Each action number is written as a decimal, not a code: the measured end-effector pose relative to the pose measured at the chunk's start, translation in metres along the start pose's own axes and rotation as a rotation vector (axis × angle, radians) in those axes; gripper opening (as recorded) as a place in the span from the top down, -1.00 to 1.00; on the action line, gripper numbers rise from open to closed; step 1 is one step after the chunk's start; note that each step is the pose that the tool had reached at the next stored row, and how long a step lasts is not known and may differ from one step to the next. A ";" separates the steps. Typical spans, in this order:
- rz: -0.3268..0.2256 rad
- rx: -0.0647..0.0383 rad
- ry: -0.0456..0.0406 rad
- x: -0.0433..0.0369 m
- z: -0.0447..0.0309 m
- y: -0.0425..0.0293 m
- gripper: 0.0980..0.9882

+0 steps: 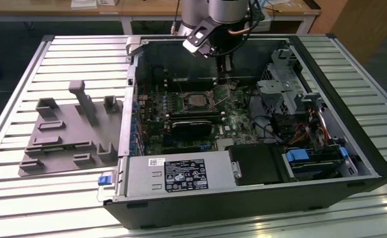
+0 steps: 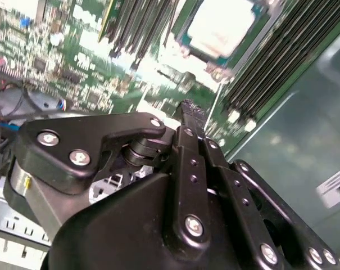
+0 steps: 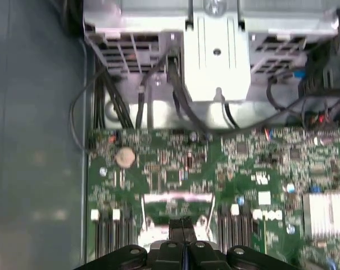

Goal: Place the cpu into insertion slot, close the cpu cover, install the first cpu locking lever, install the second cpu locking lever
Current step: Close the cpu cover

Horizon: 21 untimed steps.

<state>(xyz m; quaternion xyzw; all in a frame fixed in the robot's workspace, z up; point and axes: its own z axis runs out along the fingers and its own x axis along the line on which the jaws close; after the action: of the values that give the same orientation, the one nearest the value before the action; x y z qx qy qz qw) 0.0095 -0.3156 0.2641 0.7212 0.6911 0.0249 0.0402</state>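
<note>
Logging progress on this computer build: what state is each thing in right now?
Computer case: lying on its side, open on top.
Hand: shut, holding nothing, low over the green board.
Chip: lying flat in the socket, pale top showing.

PC case (image 1: 246, 210) on table (image 1: 48, 208), mobo (image 1: 241, 124) inside, end effector (image 1: 224, 77) above mobo

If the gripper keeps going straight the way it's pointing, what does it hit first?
The gripper would most likely meet the green circuit board just beside the insertion slot, or its metal rim; depth is unclear.
</note>
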 end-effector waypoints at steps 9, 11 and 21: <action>0.000 0.000 -0.0001 0.0020 0.0032 0.0306 0.99; 0.000 0.000 0.0001 0.0022 0.0041 0.0333 0.99; 0.000 0.002 -0.0001 0.0028 0.0148 0.0419 0.99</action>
<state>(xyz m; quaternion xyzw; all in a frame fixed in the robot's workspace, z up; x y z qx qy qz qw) 0.0526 -0.3149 0.2532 0.7211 0.6912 0.0242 0.0395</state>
